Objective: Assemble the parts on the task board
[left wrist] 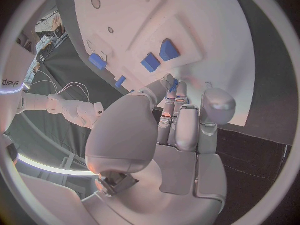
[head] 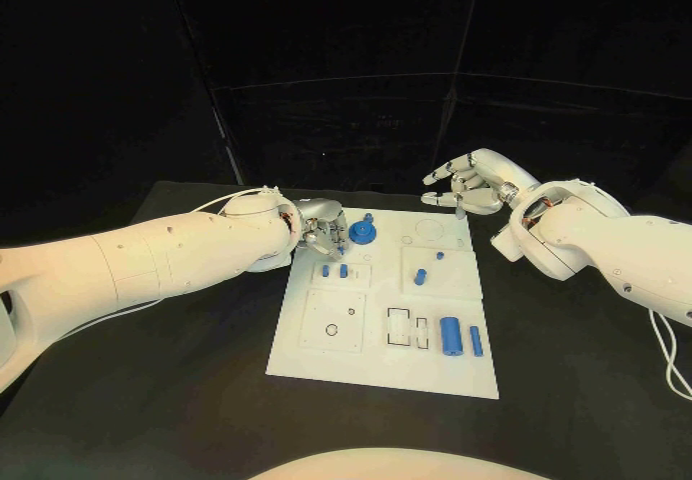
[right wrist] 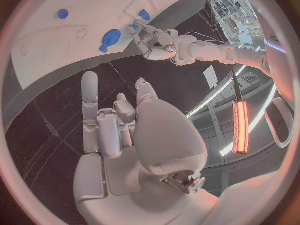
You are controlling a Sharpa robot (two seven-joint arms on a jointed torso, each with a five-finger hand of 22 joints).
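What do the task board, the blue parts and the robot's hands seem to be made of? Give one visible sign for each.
Task board: probably matte white plastic; flat, even, with outlined recesses.
Blue parts: likely plastic; uniform colour, smooth, dull sheen.
Left hand and right hand: silvery, metal or metallic-coated shell; soft highlights, cannot tell which.

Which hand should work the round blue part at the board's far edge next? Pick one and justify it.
Left. The left hand sits at the task board's far left corner, fingers right beside the round blue part. The right hand hovers open beyond the far edge, farther off.
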